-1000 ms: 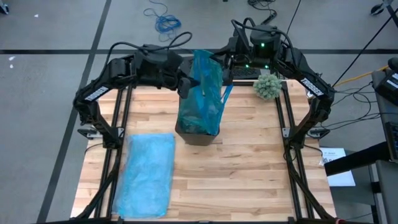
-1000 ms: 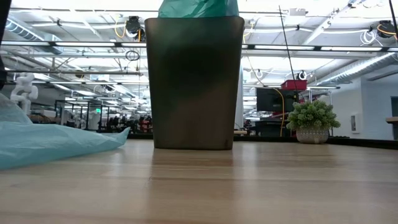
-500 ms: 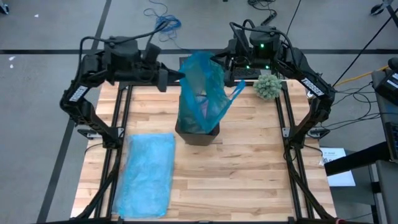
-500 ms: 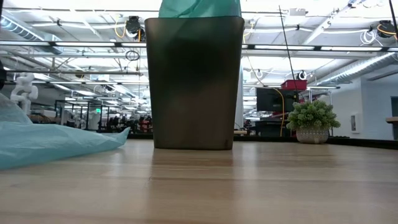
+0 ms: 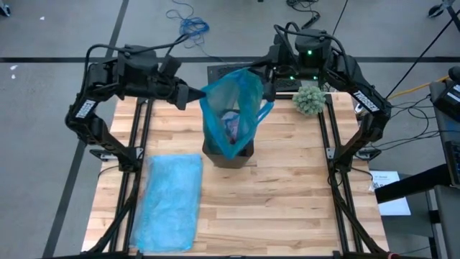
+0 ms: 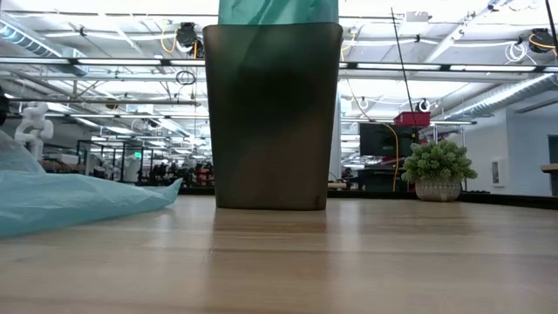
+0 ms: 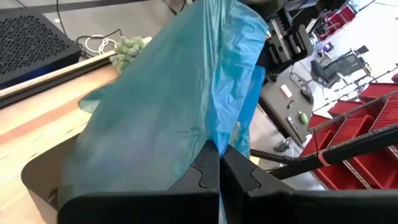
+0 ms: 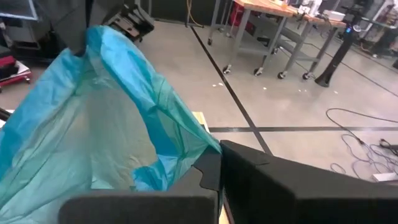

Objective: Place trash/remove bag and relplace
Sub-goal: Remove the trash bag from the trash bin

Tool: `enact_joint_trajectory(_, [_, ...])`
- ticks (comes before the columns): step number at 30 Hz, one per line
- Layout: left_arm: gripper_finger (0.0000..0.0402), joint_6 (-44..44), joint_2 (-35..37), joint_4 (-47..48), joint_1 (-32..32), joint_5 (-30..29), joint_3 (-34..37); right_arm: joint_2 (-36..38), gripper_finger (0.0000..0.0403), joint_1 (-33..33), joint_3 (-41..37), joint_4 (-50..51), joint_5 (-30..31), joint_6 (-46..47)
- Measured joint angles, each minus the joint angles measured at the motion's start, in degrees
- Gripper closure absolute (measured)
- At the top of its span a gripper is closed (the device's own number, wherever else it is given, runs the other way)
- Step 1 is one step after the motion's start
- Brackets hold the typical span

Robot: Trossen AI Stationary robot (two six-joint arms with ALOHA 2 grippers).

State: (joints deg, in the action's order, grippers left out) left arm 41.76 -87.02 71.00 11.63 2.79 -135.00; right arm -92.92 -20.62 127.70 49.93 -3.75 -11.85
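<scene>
Translucent blue plastic bag [image 5: 231, 108]: stands upright, long axis vertical, mouth facing up, lower part inside the dark rectangular bin [image 6: 272, 113] at the far centre of the wooden table [image 5: 287, 201]. Crumpled trash [image 5: 231, 124] lies inside it. Left gripper [image 7: 219, 167]: fingers pressed together on the bag's left rim. Right gripper [image 8: 216, 167]: fingers pinched on its right rim. 1 flat folded blue bag [image 5: 171, 201] lies near left; 1 fuzzy grey-green ball [image 5: 310, 100] far right.

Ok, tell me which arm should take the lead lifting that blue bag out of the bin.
Neither alone, probably. The left tool and right tool are each shut on opposite edges of the blue bag, stretched open above the dark bin. Lifting together looks safest; one lifting alone might tilt the trash inside.
</scene>
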Motion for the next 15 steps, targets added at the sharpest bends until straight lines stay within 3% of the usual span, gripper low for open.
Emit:
enact_joint_trajectory(6, [0.0401,1.3,1.7,-4.7,0.8,0.5,0.0,-0.2,0.0403,0.0,0.0,0.0,-1.1,0.1])
enact_joint_trajectory(15, [0.0401,1.0,2.2,-11.7,0.8,6.2,0.0,-0.4,0.0403,0.0,0.0,0.0,-1.2,0.2])
